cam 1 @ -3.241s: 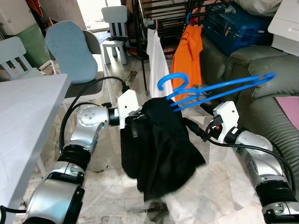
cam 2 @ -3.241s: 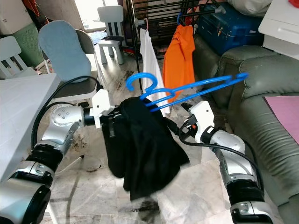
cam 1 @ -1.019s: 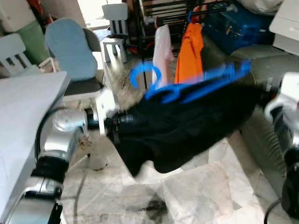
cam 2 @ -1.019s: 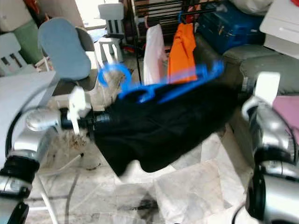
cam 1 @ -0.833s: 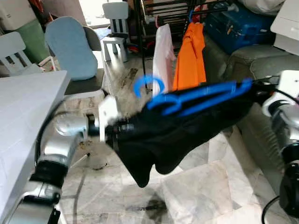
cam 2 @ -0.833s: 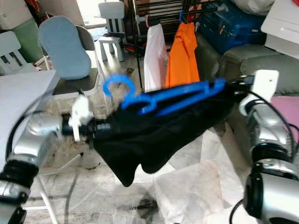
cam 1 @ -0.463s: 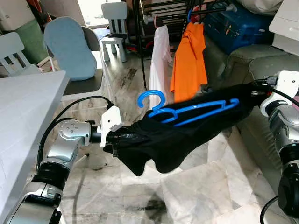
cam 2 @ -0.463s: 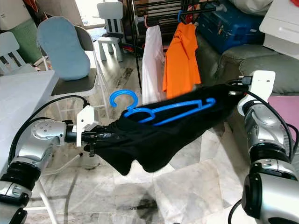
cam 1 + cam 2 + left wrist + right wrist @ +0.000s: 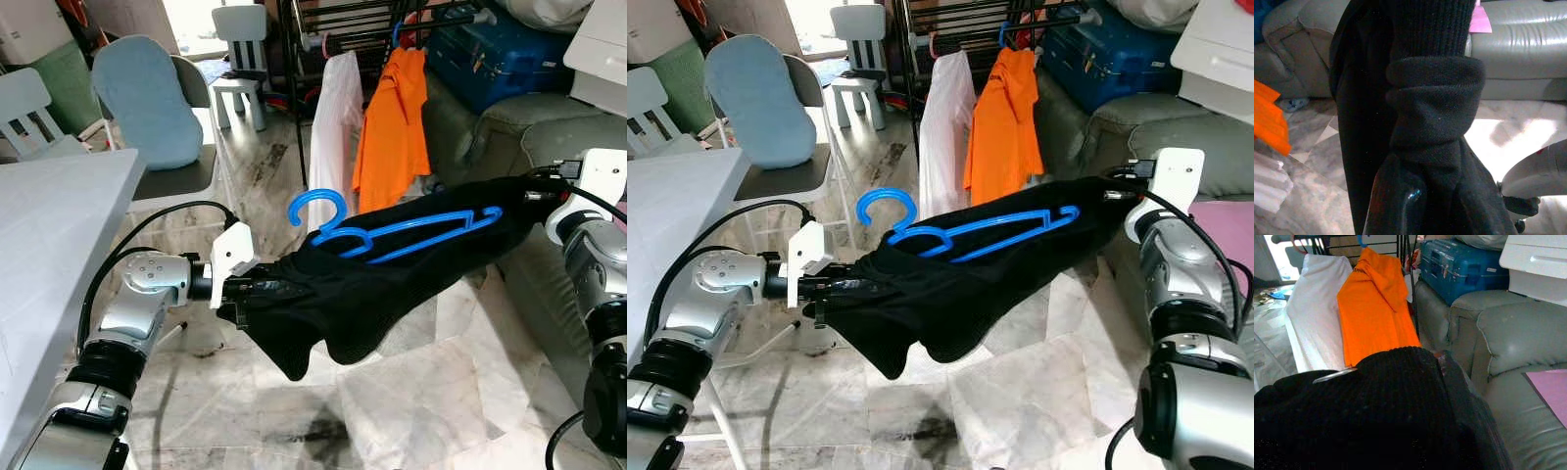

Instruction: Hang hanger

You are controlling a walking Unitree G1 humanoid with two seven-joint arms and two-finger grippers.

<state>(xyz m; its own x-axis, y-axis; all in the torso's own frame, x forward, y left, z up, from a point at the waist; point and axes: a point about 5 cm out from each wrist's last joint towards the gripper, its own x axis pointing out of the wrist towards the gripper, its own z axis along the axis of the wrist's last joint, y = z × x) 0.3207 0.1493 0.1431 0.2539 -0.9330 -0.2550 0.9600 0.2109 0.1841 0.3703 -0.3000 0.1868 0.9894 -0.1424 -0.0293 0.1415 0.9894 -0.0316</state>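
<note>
A black knitted garment (image 9: 382,279) stretches across the middle of the left eye view, slung between the two silver arms, with a bright blue plastic hanger (image 9: 392,230) lying along its upper edge. The hanger's hook (image 9: 315,208) curls upward just left of centre.

The left gripper (image 9: 257,291) sits at the centre left, buried in the garment's bunched lower end. In the left wrist view one glossy black finger (image 9: 1396,200) pokes out beneath thick folds of knit, but whether the fingers are clamped or spread I cannot tell.

The right gripper (image 9: 524,201) is at the right edge, covered by the garment's far end; its fingers are hidden, so its grip cannot be told either.

In the upper centre, an orange shirt (image 9: 394,127) and a white garment (image 9: 333,127) hang from a dark metal clothes rack (image 9: 343,29). A grey-green leather sofa (image 9: 549,127) fills the right side, with a blue hard-shell suitcase (image 9: 490,59) above it.
</note>
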